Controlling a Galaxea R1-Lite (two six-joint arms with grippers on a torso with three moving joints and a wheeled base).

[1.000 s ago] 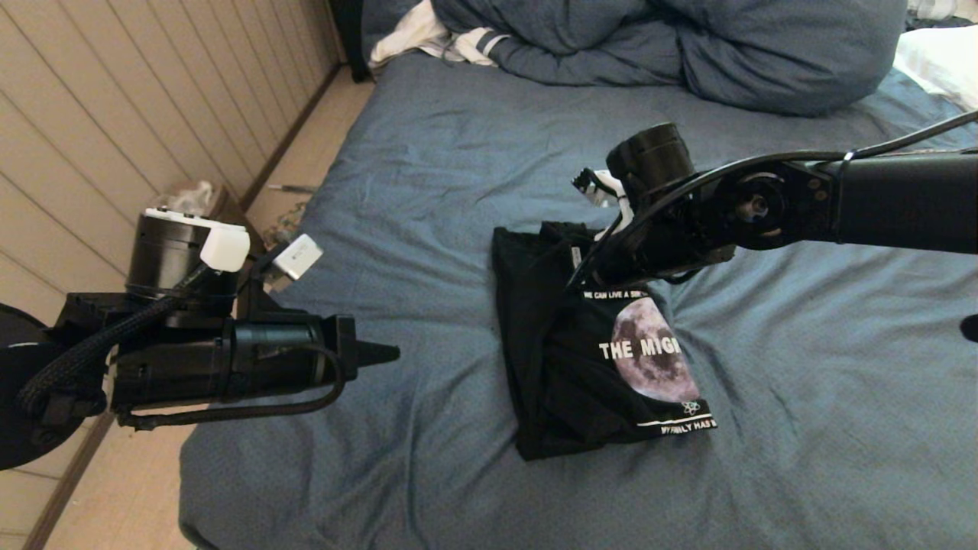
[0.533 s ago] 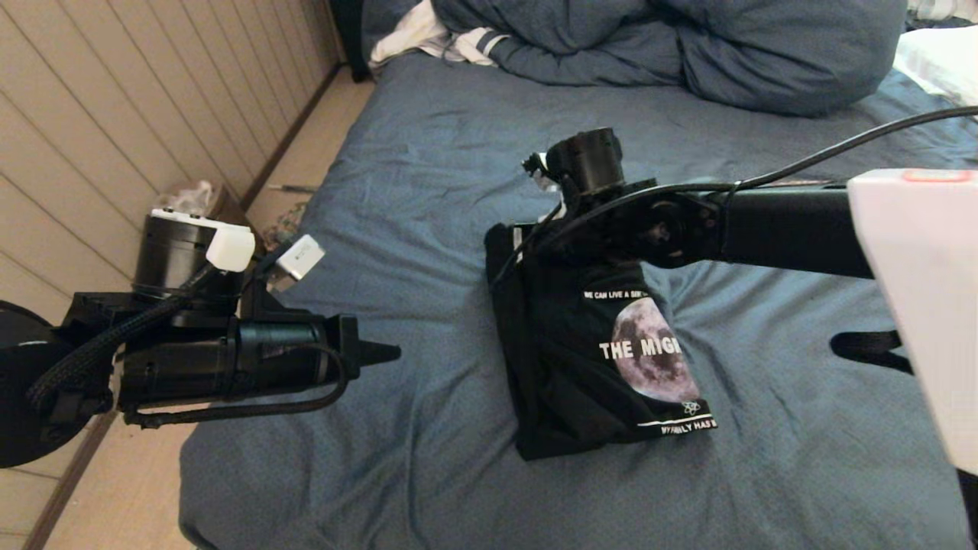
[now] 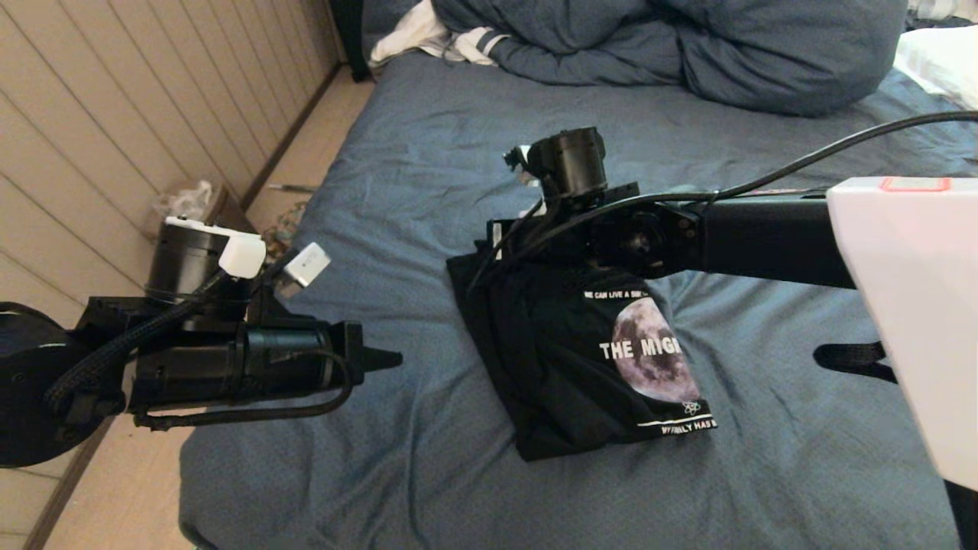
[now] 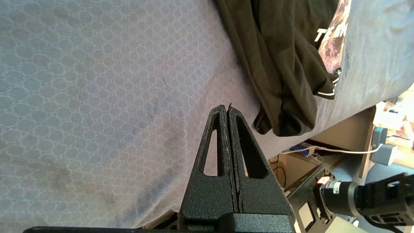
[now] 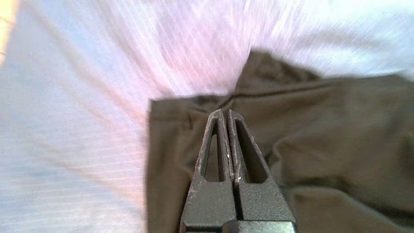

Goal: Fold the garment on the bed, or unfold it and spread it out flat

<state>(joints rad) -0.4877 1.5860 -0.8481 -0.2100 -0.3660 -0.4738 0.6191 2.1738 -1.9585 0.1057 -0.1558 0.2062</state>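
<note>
Right gripper [image 5: 226, 111], clenched on the garment [image 3: 581, 359] at frame centre, has dragged its far corner leftward over the bed [image 3: 397, 153], starting unfolding; left gripper [image 4: 228, 108] is clenched empty.

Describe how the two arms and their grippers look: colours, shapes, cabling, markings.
Both arms are matte black. The left gripper and right gripper have textured, tapered fingers with slotted cut-outs. The left arm carries braided cable sleeving, a thin looped cable and white connector blocks. The right arm has a white shell with a red-outlined marking and a trailing black cable.
</note>
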